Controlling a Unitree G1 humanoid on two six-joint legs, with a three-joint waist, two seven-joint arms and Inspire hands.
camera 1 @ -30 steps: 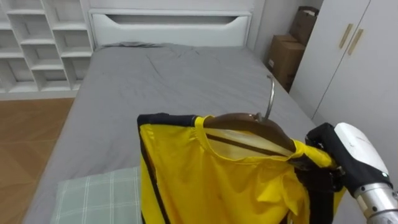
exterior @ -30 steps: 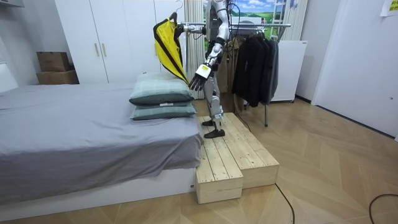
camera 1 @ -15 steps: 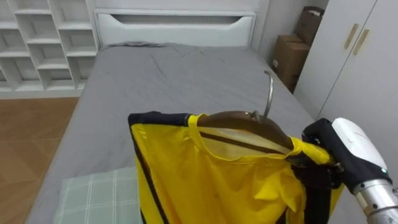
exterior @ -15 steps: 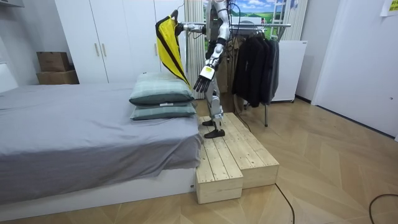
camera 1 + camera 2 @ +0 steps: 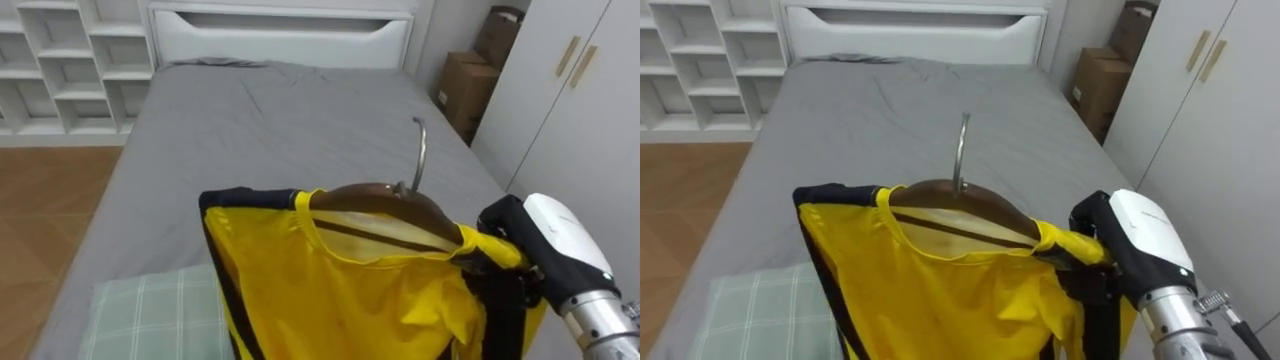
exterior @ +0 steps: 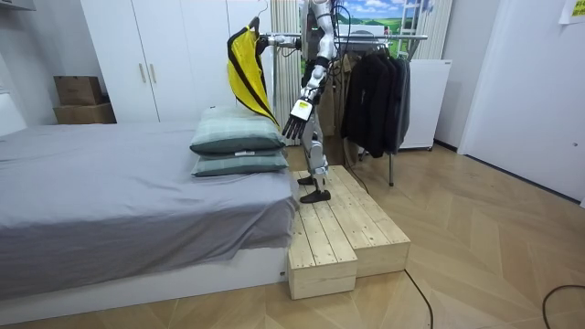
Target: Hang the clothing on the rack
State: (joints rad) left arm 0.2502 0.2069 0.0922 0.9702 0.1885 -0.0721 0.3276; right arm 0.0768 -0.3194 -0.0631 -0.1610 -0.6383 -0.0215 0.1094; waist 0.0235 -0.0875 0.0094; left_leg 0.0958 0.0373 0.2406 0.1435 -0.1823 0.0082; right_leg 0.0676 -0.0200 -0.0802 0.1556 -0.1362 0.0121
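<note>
Dressing the hanger looks done: the yellow, black-trimmed garment (image 5: 340,290) sits on the brown wooden hanger with a metal hook (image 5: 372,190), neck opening around the hook's base, hook pointing up and free. It hangs in the air over the grey-sheeted bed (image 5: 270,120) and the green checked pillow (image 5: 150,315), touching neither as far as you can see. The right hand (image 5: 500,228) carries it at the hanger's right end; cloth drapes over part of the fingers, so take this with some care, but they appear clamped round that end. The left hand (image 6: 294,119) hangs at the robot's side, fingers loose, holding nothing. The robot stands on the pale wooden plank platform (image 6: 338,228) at the bed's edge, facing the bed (the rack is at its back). What you have left is the hanging itself: the metal clothes rail (image 6: 402,37), carrying dark jackets (image 6: 375,96), has not yet received the hook. Expect a turn, then a reach to set the hook over the rail.
</note>
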